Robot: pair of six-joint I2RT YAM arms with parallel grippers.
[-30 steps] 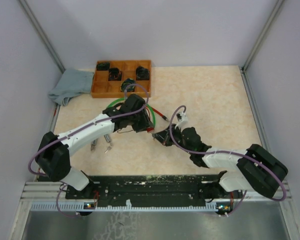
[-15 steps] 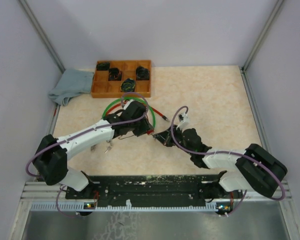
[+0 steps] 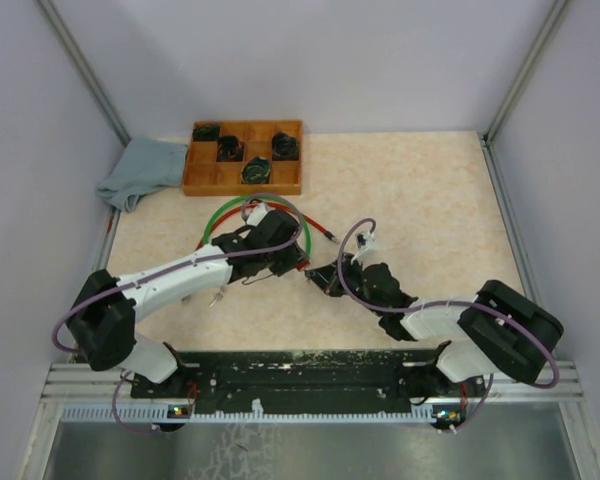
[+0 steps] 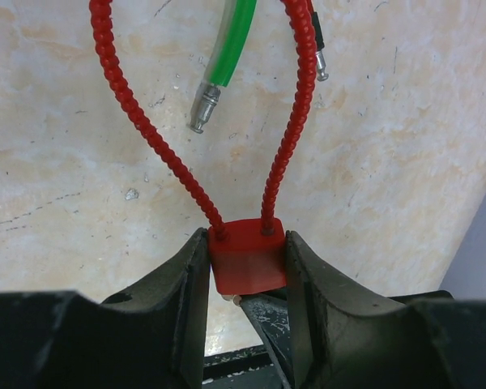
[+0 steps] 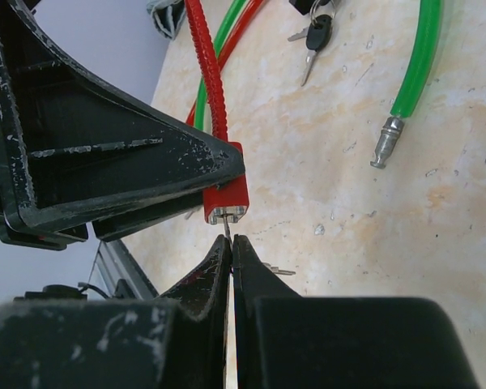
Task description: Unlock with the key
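A small red lock (image 4: 245, 258) with a ribbed red cable (image 4: 142, 121) looped from its top sits between the pads of my left gripper (image 4: 247, 240), which is shut on its sides. In the right wrist view the lock (image 5: 227, 198) hangs just beyond my right gripper (image 5: 231, 240). That gripper is shut on the key, whose thin metal blade (image 5: 227, 229) runs from the fingertips into the lock's silver underside. From above, both grippers meet at the lock (image 3: 298, 265) in the table's middle, left gripper (image 3: 285, 262) facing right gripper (image 3: 320, 275).
A green cable (image 3: 220, 215) loops behind the left arm, its metal end (image 4: 204, 105) lying loose. Spare keys (image 3: 215, 297) lie under the left forearm, and black-headed keys (image 5: 314, 36) lie further off. A wooden compartment tray (image 3: 242, 180) and a grey cloth (image 3: 140, 170) sit at the back left.
The left gripper has turned a little with the lock, uncovering more of the green loop. The right gripper has stayed at the lock. Both grips are unchanged.
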